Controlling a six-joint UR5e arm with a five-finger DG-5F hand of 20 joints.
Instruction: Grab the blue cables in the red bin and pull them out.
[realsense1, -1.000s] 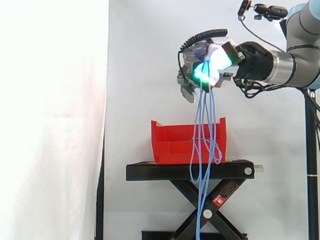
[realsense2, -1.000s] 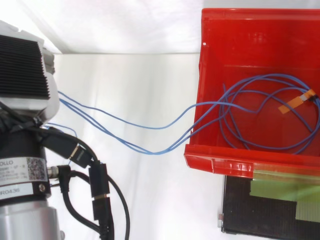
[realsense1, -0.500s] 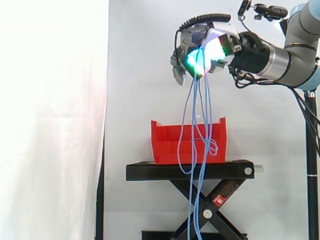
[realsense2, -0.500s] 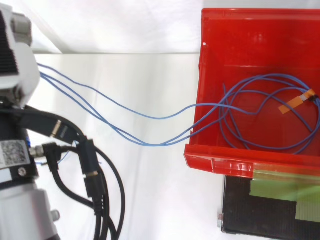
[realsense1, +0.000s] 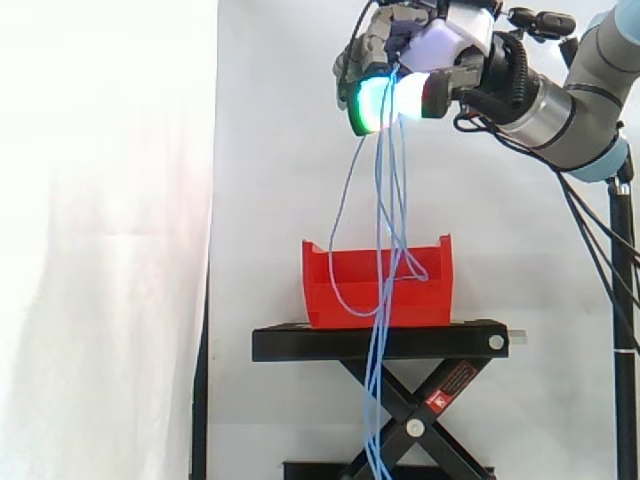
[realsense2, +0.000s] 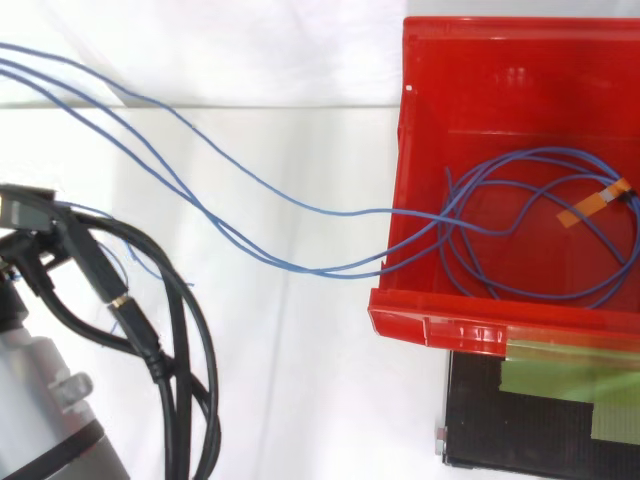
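Observation:
High above the red bin (realsense1: 375, 285), my hand (realsense1: 405, 60) is shut on a bunch of thin blue cables (realsense1: 385, 210); its pads glow green and white. From the hand the strands hang down past the bin's front, and loose ends trail below the stand. In the top view the blue cables (realsense2: 260, 225) run from the upper left over the red bin's (realsense2: 470, 330) low front lip. Their far loops coil inside the bin (realsense2: 545, 230), with an orange tape tag (realsense2: 592, 203) on one strand.
The bin sits on a black scissor-lift stand (realsense1: 380, 342) before a white curtain. Green tape (realsense2: 560, 385) marks the stand's top beside the bin. The arm's grey wrist (realsense2: 40, 400) fills the lower left of the top view.
My hand has risen and moved away from the bin with the cables, leaving the top view. The strands now pull tauter and longer, and the hanging loops have lifted.

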